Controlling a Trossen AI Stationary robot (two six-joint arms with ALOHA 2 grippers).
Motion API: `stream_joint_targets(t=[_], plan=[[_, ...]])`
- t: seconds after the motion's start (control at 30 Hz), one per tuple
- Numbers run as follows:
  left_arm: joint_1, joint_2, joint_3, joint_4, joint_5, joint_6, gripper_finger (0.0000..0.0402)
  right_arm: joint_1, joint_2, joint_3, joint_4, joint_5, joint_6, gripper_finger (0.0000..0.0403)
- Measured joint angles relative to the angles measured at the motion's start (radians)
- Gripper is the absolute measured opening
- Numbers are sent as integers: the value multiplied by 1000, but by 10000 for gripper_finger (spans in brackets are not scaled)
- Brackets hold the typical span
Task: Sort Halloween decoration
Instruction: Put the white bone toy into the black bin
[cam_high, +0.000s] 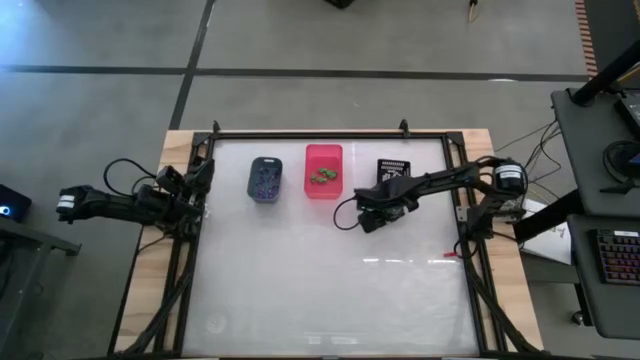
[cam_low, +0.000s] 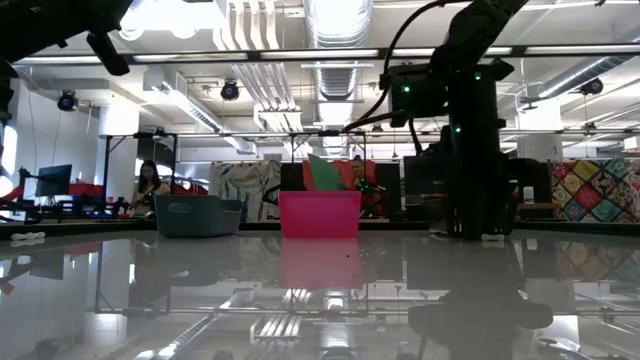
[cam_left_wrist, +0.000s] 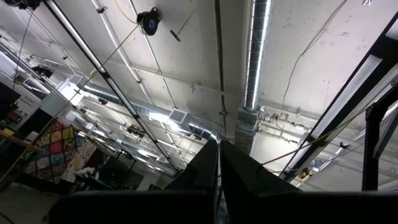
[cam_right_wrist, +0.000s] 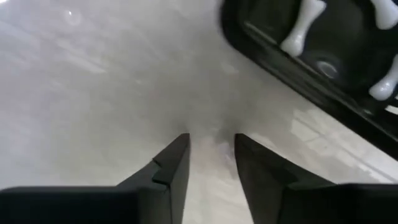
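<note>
Three bins stand in a row on the far half of the table. The blue-grey bin (cam_high: 264, 180) holds purple trinkets (cam_high: 265, 178). The pink bin (cam_high: 323, 172) holds green trinkets (cam_high: 322, 177). The black bin (cam_high: 395, 169) holds white bone-shaped trinkets (cam_right_wrist: 301, 28). My right gripper (cam_high: 368, 222) (cam_right_wrist: 211, 144) is open and empty over bare table, just on the near side of the black bin (cam_right_wrist: 298, 74). My left gripper (cam_high: 200, 180) (cam_left_wrist: 219, 149) is shut at the table's left edge and points up at the ceiling.
A dark metal frame (cam_high: 330, 135) runs around the white tabletop. The near half of the table (cam_high: 320, 290) is bare surface. In the low view, the blue-grey bin (cam_low: 198, 215) and the pink bin (cam_low: 320, 213) stand left of the right arm (cam_low: 470, 150). People show in the room behind.
</note>
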Motion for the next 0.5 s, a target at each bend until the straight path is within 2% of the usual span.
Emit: stream_joint_targets(t=[0.3, 0.5], plan=[[0, 0, 0, -1, 0, 0, 0, 0, 52, 46, -13, -7, -57, 24], [0, 0, 0, -1, 0, 0, 0, 0, 19, 41, -17, 12, -95, 9]])
